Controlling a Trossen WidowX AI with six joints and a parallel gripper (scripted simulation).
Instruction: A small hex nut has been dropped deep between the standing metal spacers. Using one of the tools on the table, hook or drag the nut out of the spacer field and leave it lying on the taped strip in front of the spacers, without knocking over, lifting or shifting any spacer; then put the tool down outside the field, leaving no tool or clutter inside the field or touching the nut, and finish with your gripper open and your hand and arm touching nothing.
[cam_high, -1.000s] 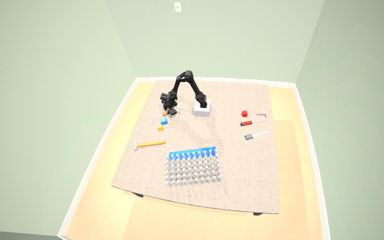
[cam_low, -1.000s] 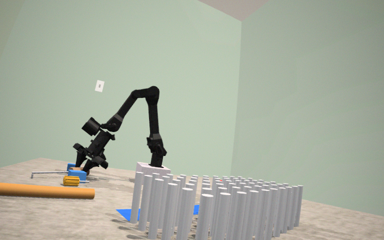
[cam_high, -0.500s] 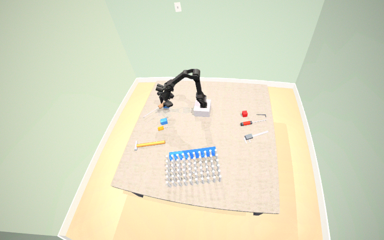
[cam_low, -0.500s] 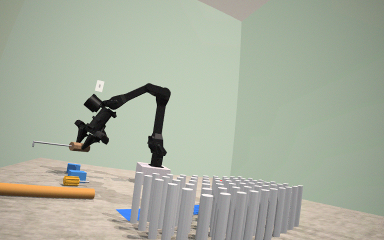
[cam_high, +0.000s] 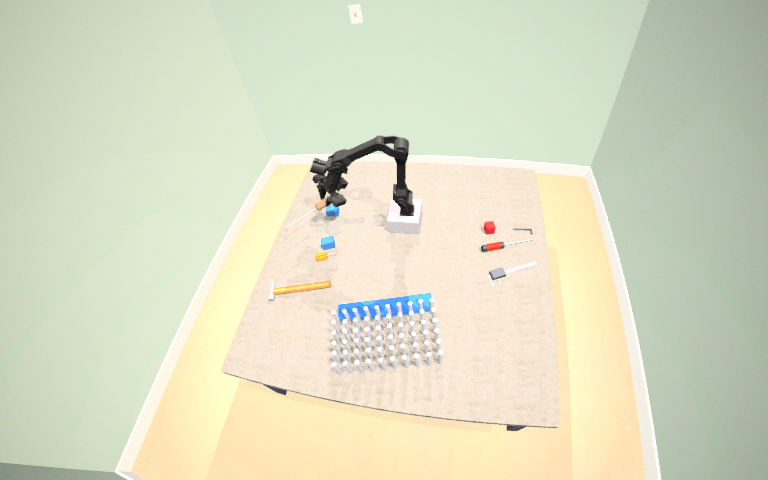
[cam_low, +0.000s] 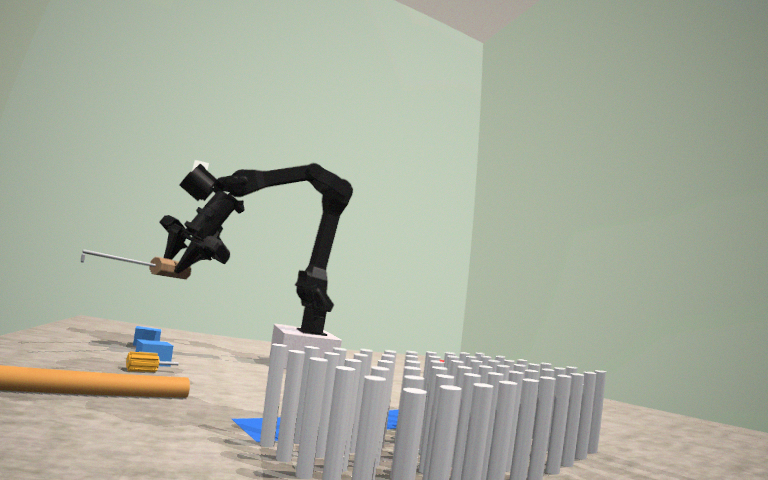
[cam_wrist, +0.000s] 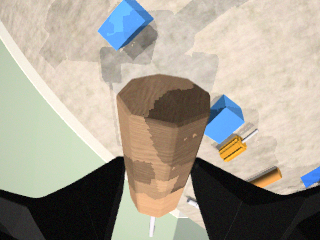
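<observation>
Above the tabletop (cam_high: 453, 350) (cam_low: 215, 435) (cam_wrist: 170, 30), well apart from the spacers (cam_high: 390, 339) (cam_low: 407, 435), I have my end effector (cam_high: 329, 202) (cam_low: 172, 264) (cam_wrist: 158, 164) clamped on the wooden handle of the hook tool (cam_high: 321, 204) (cam_low: 164, 266) (cam_wrist: 159, 130). Top view: fingers bunched dark over the grip, contact hard to make out. Exterior: one finger crosses the handle and covers part of it; the thin shaft runs outward to a small bent tip. Wrist: handle fills the centre; only a stub of shaft shows past it, bend out of sight.

Hex nut: cannot make it out in any view; exact place among the spacers unreadable. Exterior: front spacers overlap those behind and run off the lower edge. Blue strip (cam_high: 385, 305) (cam_low: 249, 428) (cam_wrist: 312, 177): partly masked by spacers in the exterior, cut by the frame edge in the wrist.

Hammer (cam_high: 301, 287) (cam_low: 96, 382) (cam_wrist: 267, 177): head cropped out of the exterior. Two blue blocks, the farther (cam_high: 332, 211) (cam_low: 147, 335) (cam_wrist: 125, 24) partly covered by the nearer (cam_high: 327, 242) (cam_low: 155, 350) (cam_wrist: 225, 119) in the exterior. Yellow screwdriver (cam_high: 321, 256) (cam_low: 142, 361) (cam_wrist: 233, 148): just beside the nearer block.
</observation>
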